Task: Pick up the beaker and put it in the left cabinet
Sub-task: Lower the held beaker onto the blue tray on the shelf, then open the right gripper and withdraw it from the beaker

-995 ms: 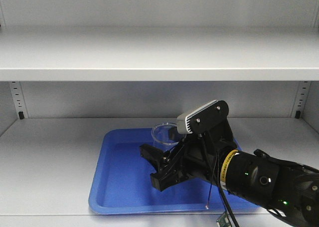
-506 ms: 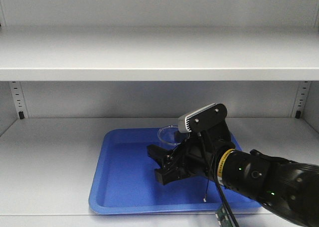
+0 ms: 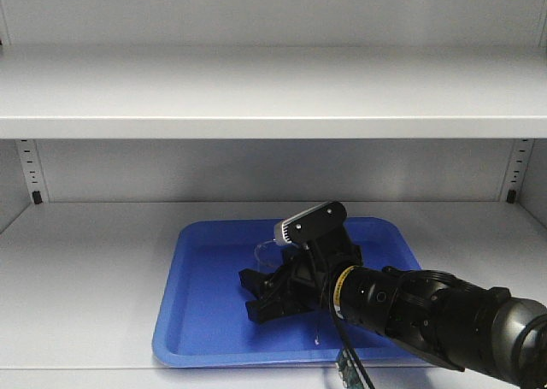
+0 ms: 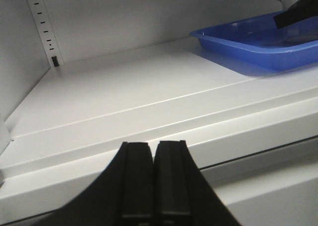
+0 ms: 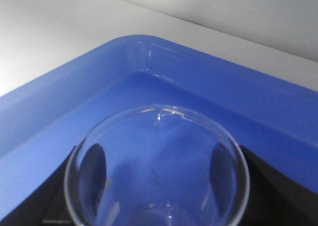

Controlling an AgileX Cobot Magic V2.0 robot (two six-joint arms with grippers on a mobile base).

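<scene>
A blue tray (image 3: 205, 321) sits low in the frame on the cabinet (image 3: 85, 269) shelf. The right gripper (image 3: 267, 293) clasps the beaker (image 5: 156, 161) between its fingers over the tray; the left gripper (image 4: 154, 179) has its jaws pressed together, empty.

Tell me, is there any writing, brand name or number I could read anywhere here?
None can be read.
The yellow band on the right arm bears dark marks, too small to read.
The beaker in the right pincer shows no legible marks.
The blue tray and cabinet shelf are bare of text.
</scene>
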